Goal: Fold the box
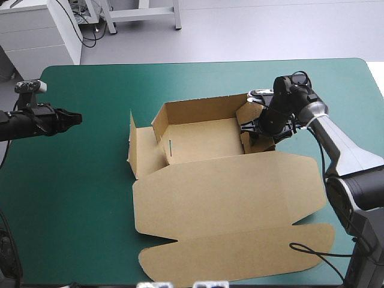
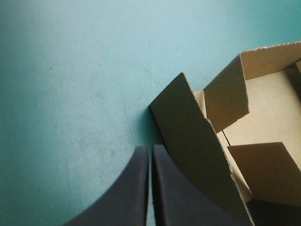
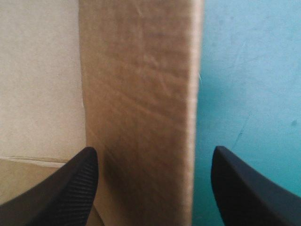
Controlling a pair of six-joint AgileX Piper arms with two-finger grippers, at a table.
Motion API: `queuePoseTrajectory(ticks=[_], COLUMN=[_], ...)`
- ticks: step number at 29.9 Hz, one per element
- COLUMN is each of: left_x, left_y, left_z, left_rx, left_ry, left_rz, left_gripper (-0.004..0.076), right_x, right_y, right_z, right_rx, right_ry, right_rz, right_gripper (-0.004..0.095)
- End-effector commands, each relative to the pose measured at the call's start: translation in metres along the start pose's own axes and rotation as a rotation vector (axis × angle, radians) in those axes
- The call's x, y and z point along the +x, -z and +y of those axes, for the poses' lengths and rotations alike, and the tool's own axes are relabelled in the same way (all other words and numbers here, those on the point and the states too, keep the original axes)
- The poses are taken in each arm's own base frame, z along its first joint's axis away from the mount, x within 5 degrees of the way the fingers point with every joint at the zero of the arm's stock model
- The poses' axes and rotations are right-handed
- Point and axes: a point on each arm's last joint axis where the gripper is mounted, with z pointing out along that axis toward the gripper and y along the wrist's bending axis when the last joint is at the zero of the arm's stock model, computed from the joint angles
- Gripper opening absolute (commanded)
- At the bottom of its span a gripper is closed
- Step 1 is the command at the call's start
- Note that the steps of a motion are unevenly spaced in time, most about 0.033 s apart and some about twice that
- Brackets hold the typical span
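The brown box [image 1: 222, 198] lies mid-surface [image 1: 72, 198] on the teal-green cover as a half-made tray: the far wall and left flap stand up, the right wall is partly raised, and the wide lid lies flat, almost reaching the near edge. The right pincer [image 3: 154, 149] has its black fingers apart, astride the right wall. The left pincer [image 1: 77, 118], fingers together, hangs over bare cover left of the box, with open room there.
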Motion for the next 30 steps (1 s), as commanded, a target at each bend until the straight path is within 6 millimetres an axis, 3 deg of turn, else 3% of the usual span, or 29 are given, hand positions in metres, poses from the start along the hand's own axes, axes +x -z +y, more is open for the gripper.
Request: queuePoseTrajectory(ticks=[1,6,8,12,23,26,30], left_x=[-0.012,-0.012,-0.012,-0.011,-0.011,-0.011,-0.013], left_y=[0.013,0.013,0.013,0.013,0.013,0.011,0.01], left_z=[-0.013,-0.014,-0.014,-0.014,-0.015,-0.018,-0.019], left_rx=[0.022,0.025,0.025,0.03,0.037,0.046,0.051], left_ry=[-0.005,-0.005,-0.005,-0.006,-0.006,0.003,0.031], left_rz=[-0.085,-0.082,-0.082,-0.078,-0.071,-0.066,-0.084], left_gripper=[0.0006,0.0006,0.0006,0.0006,0.0006,0.0006,0.0006], right_x=[0.002,0.002,0.002,0.002,-0.004,0.002,0.02], right_y=[0.026,0.026,0.026,0.026,0.053,0.073,0.118], right_z=[0.001,0.001,0.0,-0.001,0.008,0.008,0.005], right_rx=[0.043,0.052,0.058,0.077,0.006,0.024,0.061], right_ry=[0.012,0.021,0.04,0.081,0.117,0.128,0.16], right_rz=[-0.061,-0.062,-0.062,-0.062,-0.148,-0.194,-0.303], right_gripper=[0.0579,0.0492,0.0364,0.0003,-0.0008,-0.0008,-0.0015])
